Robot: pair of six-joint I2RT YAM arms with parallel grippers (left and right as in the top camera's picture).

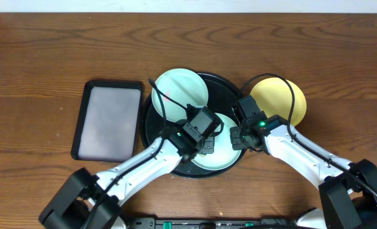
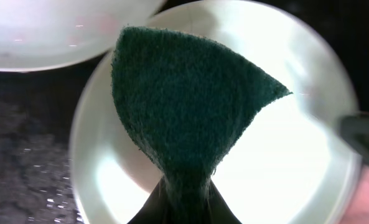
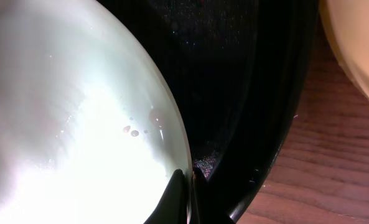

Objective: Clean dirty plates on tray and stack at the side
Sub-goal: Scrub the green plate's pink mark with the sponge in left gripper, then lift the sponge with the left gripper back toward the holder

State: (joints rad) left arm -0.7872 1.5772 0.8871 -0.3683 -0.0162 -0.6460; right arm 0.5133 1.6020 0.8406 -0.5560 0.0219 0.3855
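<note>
The round black tray [image 1: 225, 86] holds two mint-green plates. One plate [image 1: 180, 89] lies at its back left. The other plate [image 1: 221, 159] lies at its front, also seen in the left wrist view [image 2: 284, 162] and the right wrist view [image 3: 66, 124]. My left gripper [image 2: 185, 202] is shut on a dark green scouring pad [image 2: 184, 99] held over the front plate. My right gripper [image 3: 187, 186] is shut on that plate's right rim. The yellow plate [image 1: 283, 95] lies on the table right of the tray and shows in the right wrist view [image 3: 358, 43].
A smaller rectangular black tray [image 1: 109, 119] with a whitish inside lies left of the round tray. Bare wooden table [image 1: 48, 57] surrounds everything. Water drops sit on the front plate's surface [image 3: 131, 130].
</note>
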